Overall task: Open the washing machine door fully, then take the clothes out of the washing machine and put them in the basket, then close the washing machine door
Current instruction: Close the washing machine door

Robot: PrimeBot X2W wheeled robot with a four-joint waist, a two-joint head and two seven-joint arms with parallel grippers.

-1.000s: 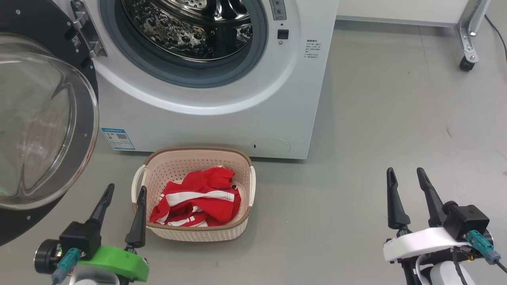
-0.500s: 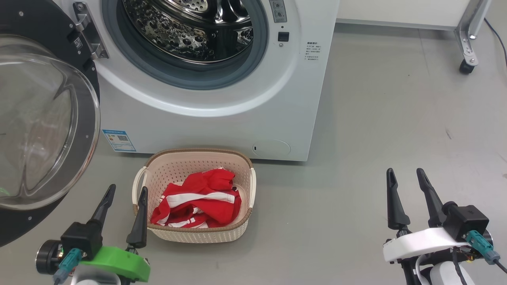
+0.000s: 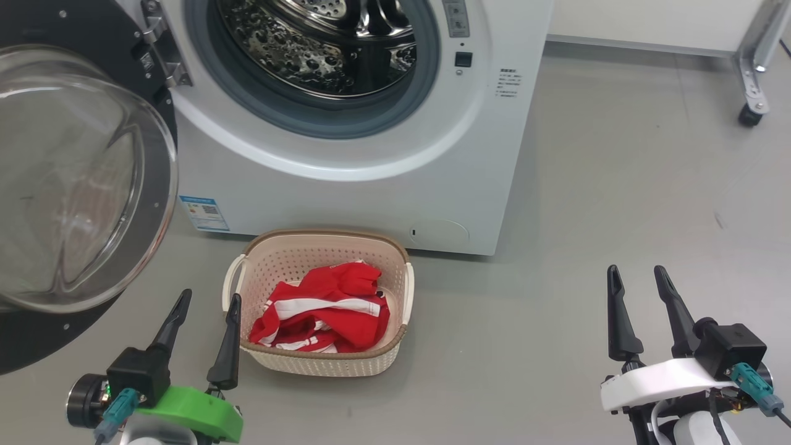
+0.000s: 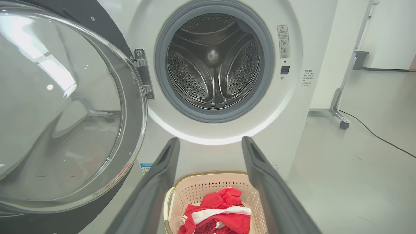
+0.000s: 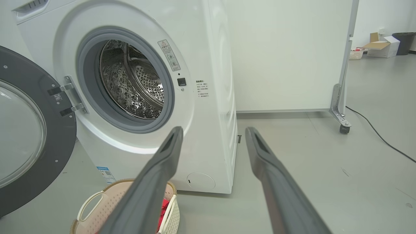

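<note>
The white washing machine (image 3: 383, 185) stands ahead, its steel drum (image 4: 214, 61) showing no garment inside. Its door (image 3: 80, 179) is swung wide open to the left, the clear glass bowl (image 4: 61, 107) bulging toward me. Red clothes (image 3: 324, 309) with white stripes lie in the cream basket (image 3: 321, 364) on the floor in front of the washer. My left gripper (image 3: 207, 300) hangs open just left of the basket, holding nothing. Well right of the basket, over bare floor, my right gripper (image 3: 636, 275) is open and holds nothing too.
A white panel on a wheeled metal frame (image 5: 339, 113) stands behind and right of the washer. A black cable (image 5: 380, 138) trails across the grey floor there. Boxes and a dark bin (image 5: 401, 42) sit far off at the back right.
The whole head view has shifted, so the camera has moved; washer, basket and door now sit a little further right in it. Both grippers stay open and hold their places.
</note>
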